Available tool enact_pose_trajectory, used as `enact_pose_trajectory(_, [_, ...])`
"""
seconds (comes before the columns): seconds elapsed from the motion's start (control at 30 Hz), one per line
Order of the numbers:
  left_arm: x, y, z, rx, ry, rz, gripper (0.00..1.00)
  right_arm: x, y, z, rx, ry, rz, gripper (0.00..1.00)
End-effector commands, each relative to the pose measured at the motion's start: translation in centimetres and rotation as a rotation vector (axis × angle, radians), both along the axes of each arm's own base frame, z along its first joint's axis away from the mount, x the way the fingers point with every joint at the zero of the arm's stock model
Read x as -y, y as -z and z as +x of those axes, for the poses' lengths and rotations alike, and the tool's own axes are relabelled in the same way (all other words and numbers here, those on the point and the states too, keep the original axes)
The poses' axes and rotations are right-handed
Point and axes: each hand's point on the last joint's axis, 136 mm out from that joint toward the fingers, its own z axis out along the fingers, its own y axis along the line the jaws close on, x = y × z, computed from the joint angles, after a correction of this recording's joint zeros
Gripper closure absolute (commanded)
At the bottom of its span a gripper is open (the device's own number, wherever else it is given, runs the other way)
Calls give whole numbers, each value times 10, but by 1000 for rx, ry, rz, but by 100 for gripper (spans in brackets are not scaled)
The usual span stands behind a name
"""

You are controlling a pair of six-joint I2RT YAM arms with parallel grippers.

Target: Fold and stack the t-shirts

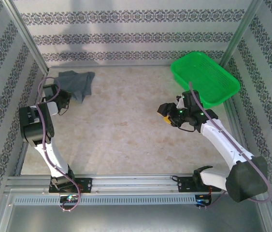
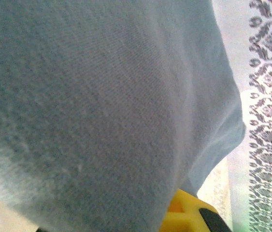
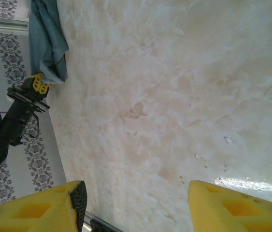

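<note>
- Green basket [image 1: 206, 79]: one, plastic mesh, standing at the far right corner of the table [image 1: 126, 130] and turned at an angle. It served as the reference for all places below.
- T-shirt [image 1: 76, 81]: one, plain slate-grey. It lay crumpled in a heap and unfolded at the far left of the table, well apart from the basket and about level with it in depth. In the right wrist view it [image 3: 46, 38] showed as a bunched strip along the table edge. In the left wrist view its cloth [image 2: 102, 106] hung close across the lens.
- Left gripper [image 1: 64, 99]: well apart from the basket, across the table at the shirt's near edge. Its jaws were together and clamped on the shirt's fabric. The right wrist view showed it [image 3: 38, 83] with yellow tips meeting the hem of the cloth. One of its yellow fingertips [image 2: 184, 217] showed under the draped fabric.
- Right gripper [image 1: 164, 113]: near the basket, just off its near left corner and apart from it. Its jaws stood apart and held nothing. In its own view the gripper [image 3: 136, 203] hung above bare marbled tabletop [image 3: 174, 96].
- Patterned wall [image 1: 126, 29]: grey floral bands, behind the basket and along both sides.
</note>
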Motion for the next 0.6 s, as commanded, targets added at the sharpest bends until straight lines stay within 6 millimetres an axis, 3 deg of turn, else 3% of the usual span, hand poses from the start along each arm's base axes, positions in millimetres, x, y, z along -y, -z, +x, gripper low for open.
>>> enact_pose_trajectory(0.0, [-1, 7, 5, -11, 116, 23, 100, -6, -15, 12, 56, -30, 27, 42])
enact_pose_trajectory(0.17, [-13, 2, 15, -2, 122, 51, 100, -16, -40, 26, 170, -45, 102, 42])
enact_pose_trajectory(0.2, [-14, -1, 15, -3, 121, 61, 96, -17, -48, 28, 208, -46, 120, 42])
enact_pose_trajectory(0.3, [-13, -17, 8, 1, 119, 91, 45, -17, -74, 35, 334, -27, 165, 40])
enact_pose_trajectory(0.33, [-10, -28, 3, 8, 125, 116, 15, -16, -85, 37, 382, -15, 177, 37])
enact_pose_trajectory(0.37, [-7, -42, -3, 24, 136, 147, 0, -13, -92, 38, 409, 5, 182, 34])
enact_pose_trajectory(0.4, [-5, -52, -11, 29, 141, 174, 0, -12, -97, 40, 424, 17, 185, 30])
enact_pose_trajectory(0.43, [-3, -62, -22, 23, 131, 198, 0, -10, -100, 42, 425, 29, 189, 4])
enact_pose_trajectory(0.57, [3, -100, -73, -2, 60, 249, 0, -5, -104, 47, 415, 37, 175, 2])
